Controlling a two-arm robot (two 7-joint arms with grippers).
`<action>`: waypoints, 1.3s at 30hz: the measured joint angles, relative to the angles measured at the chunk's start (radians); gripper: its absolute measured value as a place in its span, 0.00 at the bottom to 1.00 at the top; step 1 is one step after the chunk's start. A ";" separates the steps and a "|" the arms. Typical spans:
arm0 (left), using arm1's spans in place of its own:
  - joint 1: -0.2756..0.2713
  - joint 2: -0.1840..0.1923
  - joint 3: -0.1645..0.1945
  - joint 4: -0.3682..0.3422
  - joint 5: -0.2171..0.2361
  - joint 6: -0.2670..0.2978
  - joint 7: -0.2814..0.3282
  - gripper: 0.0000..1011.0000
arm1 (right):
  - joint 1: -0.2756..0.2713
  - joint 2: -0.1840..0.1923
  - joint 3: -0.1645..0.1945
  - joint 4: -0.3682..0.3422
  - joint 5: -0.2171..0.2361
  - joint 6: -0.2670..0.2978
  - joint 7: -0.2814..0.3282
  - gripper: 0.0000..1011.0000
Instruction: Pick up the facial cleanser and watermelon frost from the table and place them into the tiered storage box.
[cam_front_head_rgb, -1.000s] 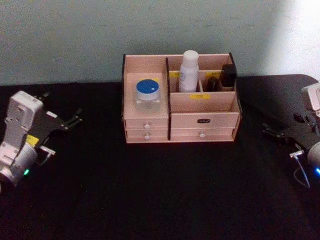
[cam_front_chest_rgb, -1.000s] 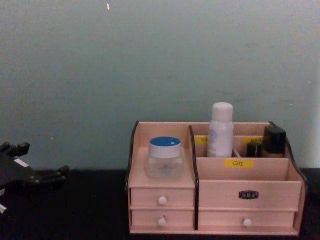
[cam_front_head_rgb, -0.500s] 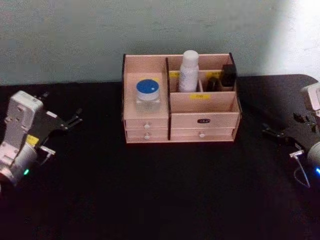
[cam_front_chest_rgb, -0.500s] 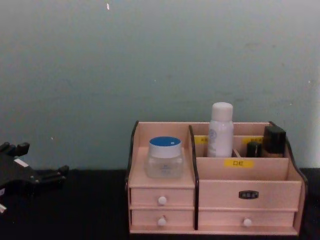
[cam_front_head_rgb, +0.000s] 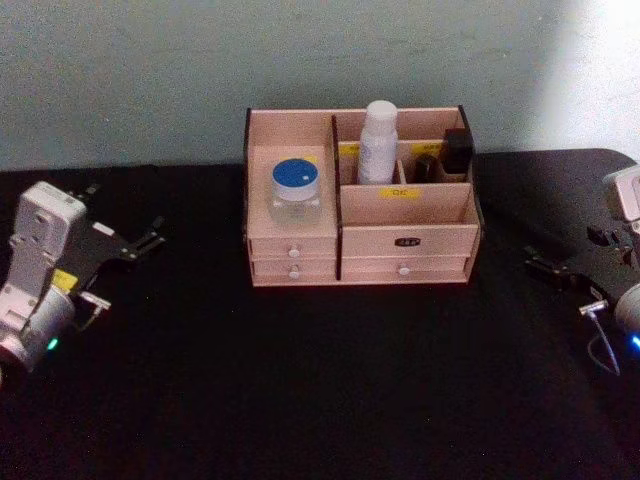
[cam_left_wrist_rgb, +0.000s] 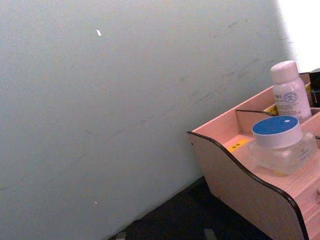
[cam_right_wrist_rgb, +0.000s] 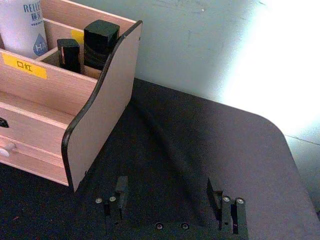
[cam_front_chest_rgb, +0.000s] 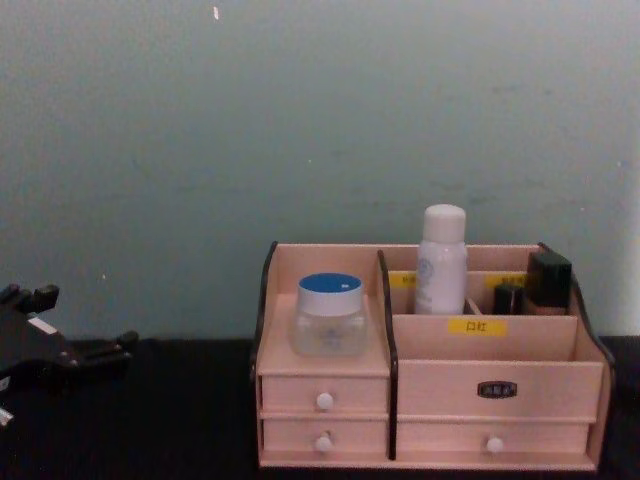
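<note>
A: Where are the claws?

B: The left gripper (cam_front_head_rgb: 140, 243) hangs over the black table (cam_front_head_rgb: 320, 380) well to the left of the tiered storage box (cam_front_head_rgb: 405, 240), its dark fingers spread apart and holding nothing. The right gripper (cam_front_head_rgb: 548, 268) sits well to the right of the box, fingers also parted and empty; the right wrist view shows the two prongs (cam_right_wrist_rgb: 121, 189) wide apart above the tabletop.

A: Anything hard to make out?

B: In the chest view the left gripper (cam_front_chest_rgb: 100, 352) is cut off at the frame's edge, so part of it is out of sight. The labels on the small dark items at the back right are too small to read, and I cannot tell which item is the watermelon frost.

A: Changed from a second ago?

B: Hardly. The box and its contents sit as before. The left gripper has stayed put; the right one has stayed put too.

A: What does the box hold?

B: A clear jar with a blue lid (cam_front_head_rgb: 295, 188) stands upright on the left-hand shelf above the two small drawers. A white bottle (cam_front_head_rgb: 378, 142) stands upright in a rear compartment just right of the dark divider. Two small black containers (cam_front_head_rgb: 457, 150) stand in the rear right compartment, the taller one nearest the side panel. The long front compartment behind the yellow label (cam_front_head_rgb: 400, 192) shows nothing that I can see.
</note>
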 joint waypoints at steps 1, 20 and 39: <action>0.000 0.000 0.000 0.000 0.000 0.000 0.000 0.99 | 0.000 0.000 0.000 0.000 0.000 0.000 0.000 0.99; 0.000 0.000 0.000 0.000 0.000 0.000 0.000 0.99 | 0.000 0.000 0.000 0.000 0.000 0.000 0.000 0.99; 0.000 0.000 0.000 0.000 0.000 0.000 0.000 0.99 | 0.000 0.000 0.000 0.000 0.000 0.000 0.000 0.99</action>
